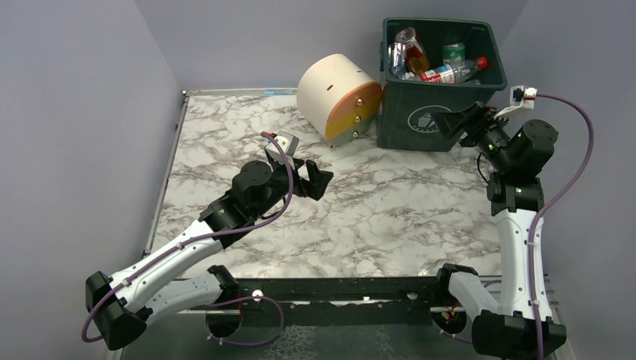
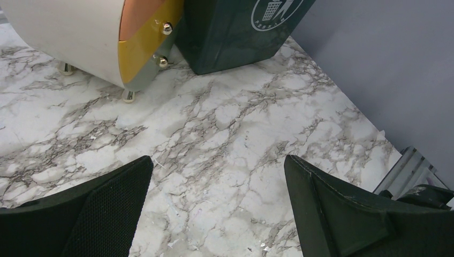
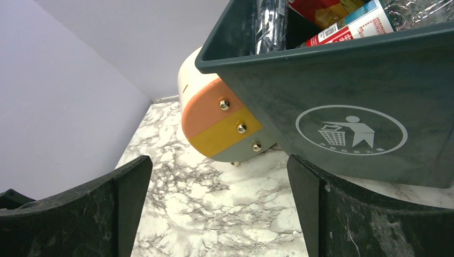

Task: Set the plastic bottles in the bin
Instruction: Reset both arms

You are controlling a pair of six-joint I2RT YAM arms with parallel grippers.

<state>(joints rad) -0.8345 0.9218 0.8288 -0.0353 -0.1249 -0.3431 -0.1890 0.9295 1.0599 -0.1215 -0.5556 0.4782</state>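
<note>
Left hand [image 1: 318, 180]: released, jaws spread wide, nothing between them. It hangs over the middle of the tabletop [image 1: 390, 217], pointing toward 2 o'clock. The left wrist view shows only bare marble under the fingers.

Drawer unit [image 1: 337, 94]: cream drum with orange and yellow fronts, at 12 o'clock on the tabletop. It is tilted on small metal feet, just beside the bin's left wall. Cannot tell whether they touch.

Bin [image 1: 420, 112]: dark green, upright, at 1 o'clock, icon side facing the arms.

Plastic bottles [image 1: 450, 73]: all those visible lie inside the bin, heaped, with a red-capped one lying across the top of the heap, cap toward 3 o'clock. None seen on the tabletop. Judgement: task looks complete or very nearly so.

Right hand [image 1: 454, 124]: released, jaws wide and empty. It sits high at 2 o'clock, just beside the bin's front right corner and aimed at its wall.

Risks from here:
- Right hand is close to the bin. A retreat that swings toward 11 o'clock could shove or tip it, pushing it into the drawer unit.
- A knock could roll the top bottle over the rim, since the heap sits high.
- Left hand heading toward 1 o'clock could clip the drawer unit's feet.
</note>
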